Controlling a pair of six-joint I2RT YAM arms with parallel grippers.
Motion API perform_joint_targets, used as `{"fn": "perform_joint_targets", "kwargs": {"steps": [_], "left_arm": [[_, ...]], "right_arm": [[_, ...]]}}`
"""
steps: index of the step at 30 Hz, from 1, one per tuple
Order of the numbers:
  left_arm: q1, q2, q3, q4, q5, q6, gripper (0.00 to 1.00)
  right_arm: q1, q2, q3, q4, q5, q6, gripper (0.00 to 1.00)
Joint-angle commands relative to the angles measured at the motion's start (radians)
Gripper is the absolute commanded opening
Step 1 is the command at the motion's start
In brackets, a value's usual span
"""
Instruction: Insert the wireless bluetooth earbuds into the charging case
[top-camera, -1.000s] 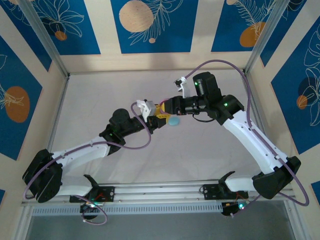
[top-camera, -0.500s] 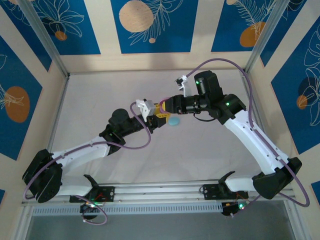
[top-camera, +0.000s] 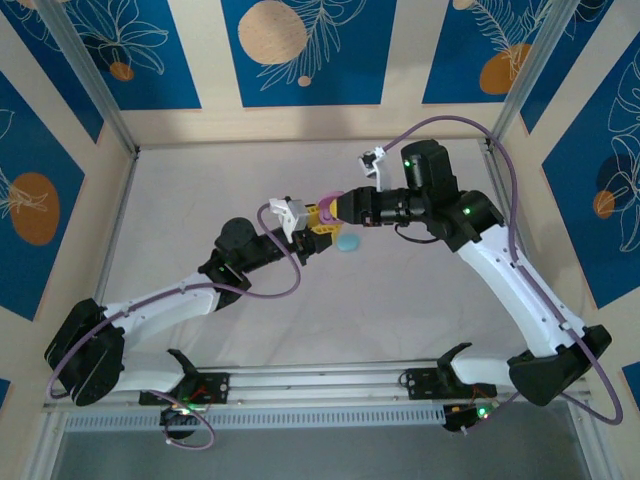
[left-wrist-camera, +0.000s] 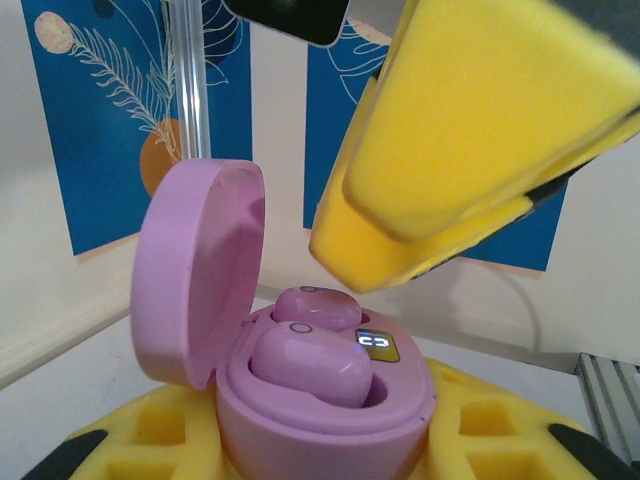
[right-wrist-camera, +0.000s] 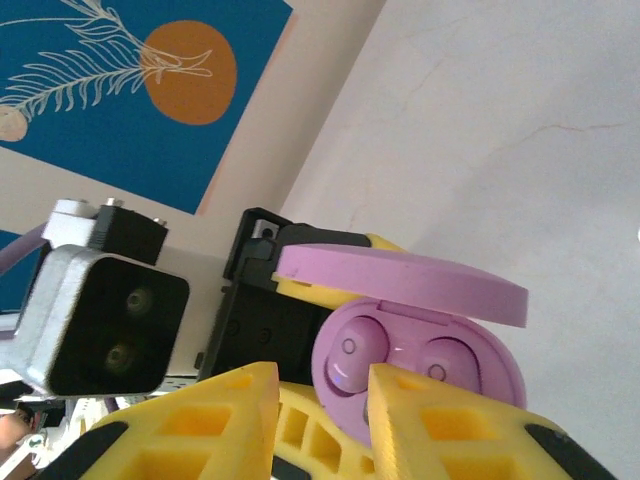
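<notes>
A pink charging case (left-wrist-camera: 330, 415) sits between the yellow fingers (left-wrist-camera: 130, 440) of my left gripper (left-wrist-camera: 320, 460), which is shut on it. Its lid (left-wrist-camera: 195, 270) stands open to the left. Two pink earbuds (left-wrist-camera: 310, 365) (left-wrist-camera: 318, 305) lie in its sockets, beside a lit display. One yellow finger (left-wrist-camera: 470, 130) of the right gripper hangs just above the case. In the right wrist view my right gripper (right-wrist-camera: 322, 385) is open with nothing between its fingers, close in front of the case (right-wrist-camera: 400, 350). From above, the grippers (top-camera: 322, 228) (top-camera: 340, 208) meet mid-table.
A teal pebble-shaped case (top-camera: 347, 243) lies on the white table (top-camera: 400, 300) just below the two grippers. Blue-patterned walls and metal posts (top-camera: 100, 90) enclose the table on three sides.
The right gripper has drawn back a little up and to the right and its jaws have parted slightly. The pink lid now shows from above. The left arm has not moved.
</notes>
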Motion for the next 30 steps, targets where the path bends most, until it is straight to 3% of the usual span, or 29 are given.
{"fn": "perform_joint_targets", "kwargs": {"steps": [1,8,12,18,24,30], "left_arm": [[-0.013,-0.012,0.003,0.051,0.005,-0.003,0.29],[-0.012,-0.025,0.001,0.036,0.011,0.01,0.29],[-0.013,-0.026,0.001,0.034,0.051,0.019,0.29],[-0.018,-0.026,0.039,-0.049,0.106,0.041,0.29],[-0.024,-0.025,0.055,-0.085,0.146,0.046,0.29],[-0.026,-0.008,0.076,-0.093,0.166,0.043,0.29]], "right_arm": [[-0.008,-0.038,-0.018,0.038,-0.054,0.003,0.31],[-0.044,-0.125,-0.082,0.084,-0.014,-0.005,0.31],[-0.127,-0.168,-0.127,0.097,0.038,0.072,0.35],[-0.248,-0.122,-0.122,0.092,-0.091,0.141,0.42],[-0.242,0.011,-0.009,0.005,-0.182,0.109,0.48],[-0.187,0.125,0.09,-0.115,-0.162,0.048,0.49]]}}
